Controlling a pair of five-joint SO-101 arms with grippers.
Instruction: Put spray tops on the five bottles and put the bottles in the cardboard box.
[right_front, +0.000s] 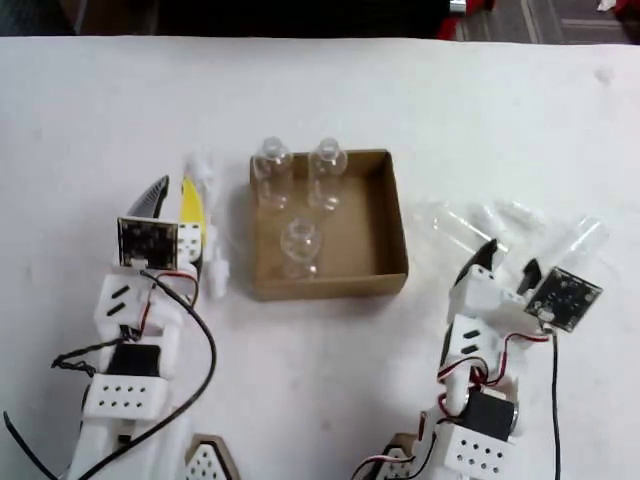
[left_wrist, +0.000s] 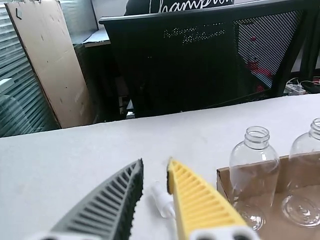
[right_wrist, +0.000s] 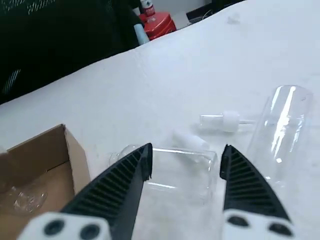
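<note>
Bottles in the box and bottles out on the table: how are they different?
The bottles in the box stand upright; the bottles on the table lie on their sides. The box ones sit inside the cardboard box near the left gripper; the table ones lie outside it, one between the open fingers of the right gripper. Both kinds are see-through.

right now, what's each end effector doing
Left end effector: open, holding nothing.
Right end effector: open, clear bottle lying just ahead, not gripped.

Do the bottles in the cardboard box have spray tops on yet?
No, all three bottles in the cardboard box have bare open necks.
</note>
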